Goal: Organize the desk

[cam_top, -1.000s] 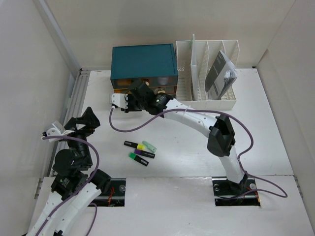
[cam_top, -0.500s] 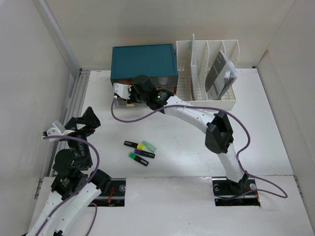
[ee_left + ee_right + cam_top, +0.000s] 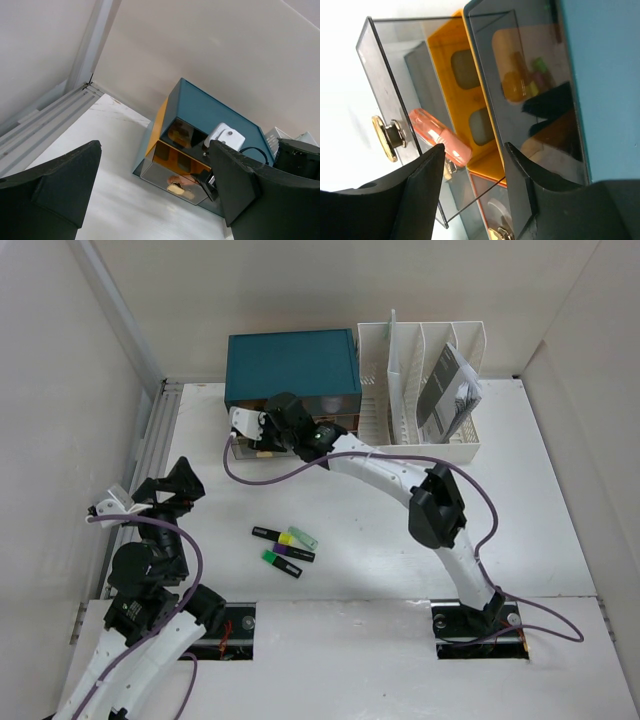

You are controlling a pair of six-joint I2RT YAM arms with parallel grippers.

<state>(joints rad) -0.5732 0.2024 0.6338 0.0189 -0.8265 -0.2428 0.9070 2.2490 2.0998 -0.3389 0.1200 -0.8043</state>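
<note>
The white desk (image 3: 540, 500) holds a teal drawer box (image 3: 292, 362) at the back. My right gripper (image 3: 266, 437) hangs over the box's pulled-out smoky drawer (image 3: 385, 65). Its jaws (image 3: 475, 147) are open and grip nothing. An orange highlighter (image 3: 440, 135) lies inside that drawer, just behind the left finger. Several highlighters (image 3: 283, 547) lie on the desk in the middle. My left gripper (image 3: 180, 485) is raised at the left side, open and empty (image 3: 155, 150), facing the drawer box (image 3: 215, 112).
A white slotted file rack (image 3: 420, 390) with a grey booklet (image 3: 448, 392) stands right of the box. A metal rail (image 3: 150, 440) runs along the desk's left edge. The open drawer has a brass knob (image 3: 385, 137). Walls close in on three sides.
My right arm has reached a little farther back toward the box, over the open drawer, and its jaws have spread wider. The left arm has not moved.
</note>
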